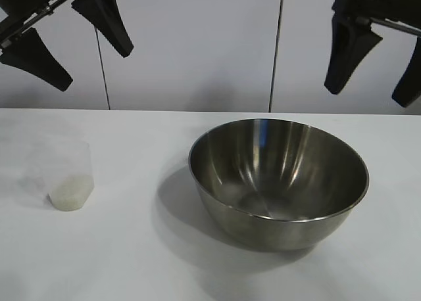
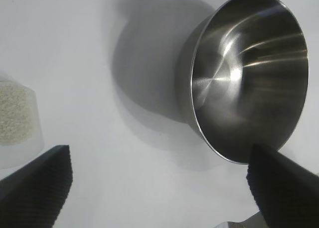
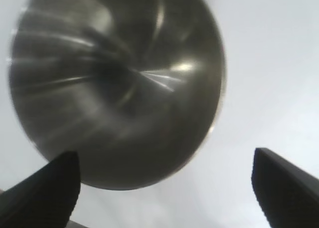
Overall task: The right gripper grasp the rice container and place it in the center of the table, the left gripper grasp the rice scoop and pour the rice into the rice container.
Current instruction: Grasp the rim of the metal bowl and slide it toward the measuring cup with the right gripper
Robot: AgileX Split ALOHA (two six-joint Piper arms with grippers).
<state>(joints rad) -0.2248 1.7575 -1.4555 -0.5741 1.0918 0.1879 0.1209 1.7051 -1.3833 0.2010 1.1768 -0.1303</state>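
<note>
The steel bowl (image 1: 278,183) stands empty right of centre on the worktop (image 1: 131,261), the plastic cup (image 1: 69,176) of rice (image 1: 71,194) well apart. Both grippers, left (image 1: 66,45) and right (image 1: 378,58), hang above, jaws apart. The bowl looks rigid and slippery; its rim seems the best hold

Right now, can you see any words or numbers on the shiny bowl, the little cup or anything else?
None: no words, numbers, labels or signs can be read in any view.
rice container: plain shiny steel, only reflections.
rice scoop: clear plastic holding rice, no markings that can be made out.
table: plain white.
left gripper and right gripper: plain black, no writing.
</note>
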